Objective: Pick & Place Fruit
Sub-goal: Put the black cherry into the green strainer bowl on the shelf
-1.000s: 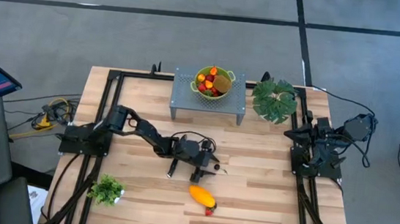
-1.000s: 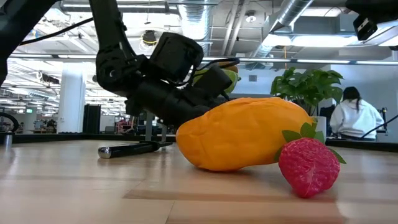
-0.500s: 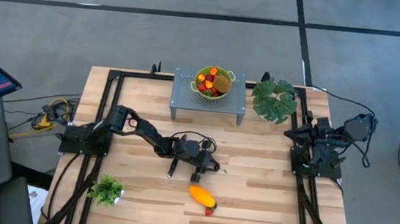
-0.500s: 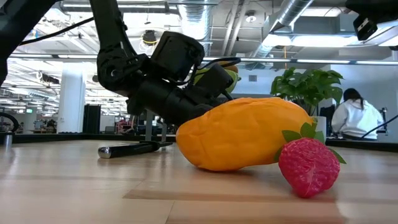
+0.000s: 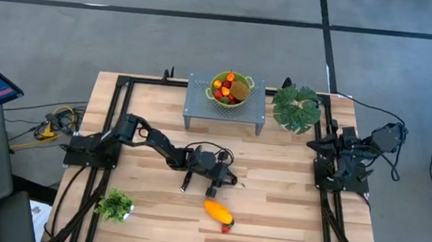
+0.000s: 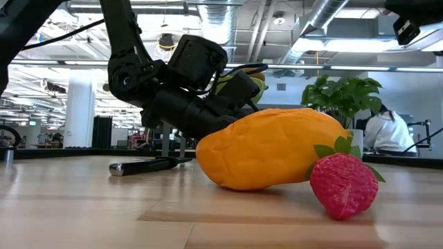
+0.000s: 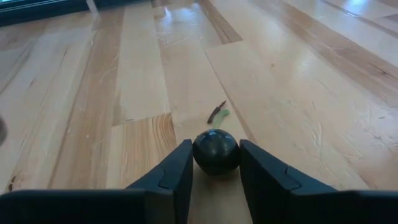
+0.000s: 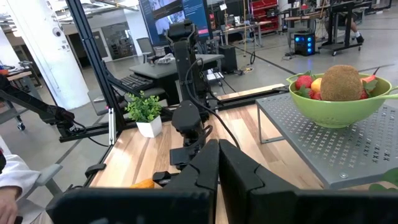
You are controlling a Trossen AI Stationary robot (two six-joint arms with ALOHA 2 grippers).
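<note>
so the left gripper (image 7: 214,171) had just snapped in from wide open; it was pinching a dark ball (image 7: 215,151) low on the table (image 5: 286,215) mid-board; pick looked done, lift to the green bowl (image 5: 230,88) next; right gripper (image 8: 219,163) sat pressed together, parked.

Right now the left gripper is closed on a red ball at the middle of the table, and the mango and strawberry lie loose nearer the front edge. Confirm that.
One detail is wrong: the ball is dark, not red. The left wrist view shows the left gripper closed on a dark ball on the wooden table. The rest holds: in the high view the mango and the strawberry lie loose nearer the front edge.
</note>
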